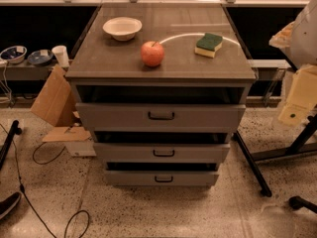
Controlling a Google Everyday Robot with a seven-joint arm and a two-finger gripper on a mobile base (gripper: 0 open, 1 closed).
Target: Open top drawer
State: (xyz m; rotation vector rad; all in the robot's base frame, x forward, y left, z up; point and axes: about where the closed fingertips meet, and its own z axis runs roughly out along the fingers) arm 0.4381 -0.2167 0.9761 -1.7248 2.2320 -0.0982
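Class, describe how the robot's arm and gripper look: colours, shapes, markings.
At the right edge, the arm is a rounded white-grey shell. Below it, the gripper is pale cream, flat-sided and blocky, with one small dark dot. No cables show on either.

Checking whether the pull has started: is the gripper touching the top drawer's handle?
Apart. The camera view shows the gripper at the right edge, well clear of the cabinet; the top drawer's handle has nothing on it.

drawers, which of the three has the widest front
The top drawer: its front is wider and taller than both below. The gripper is at the right edge.
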